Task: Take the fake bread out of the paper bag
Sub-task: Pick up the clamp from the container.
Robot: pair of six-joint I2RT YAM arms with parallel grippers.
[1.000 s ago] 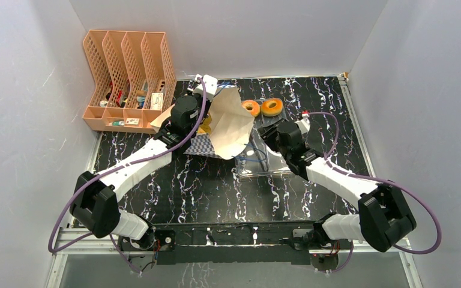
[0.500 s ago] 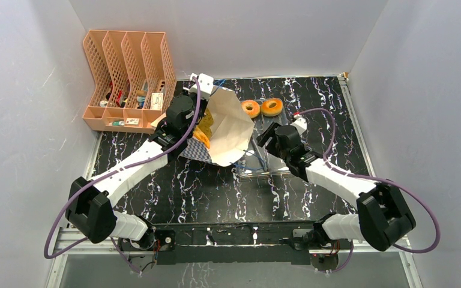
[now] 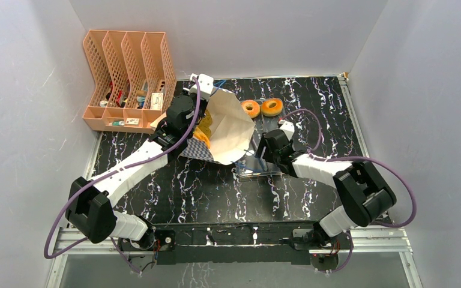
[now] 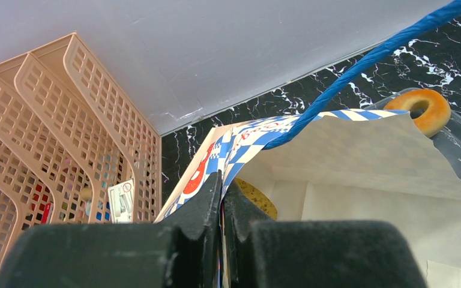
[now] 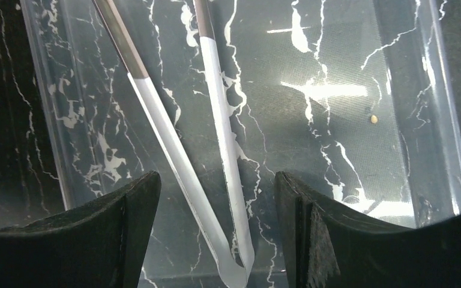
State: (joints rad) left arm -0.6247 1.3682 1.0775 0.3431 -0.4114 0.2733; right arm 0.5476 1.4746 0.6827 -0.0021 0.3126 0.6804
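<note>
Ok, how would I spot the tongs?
Find the black marble table, then the clear plastic tray near its middle, beside the paper bag. The tongs lie in that tray, below the open right hand. They're the only thin, shiny metal thing: two long strips joined at one end.

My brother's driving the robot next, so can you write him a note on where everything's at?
Left gripper: shut on the bag rim, holding it open.
Right gripper: open over the tongs in the tray, holding nothing.
Done: two rings are out, lying beyond the bag.
Left: a golden bread shows inside the bag; take out whatever is in there.
</note>
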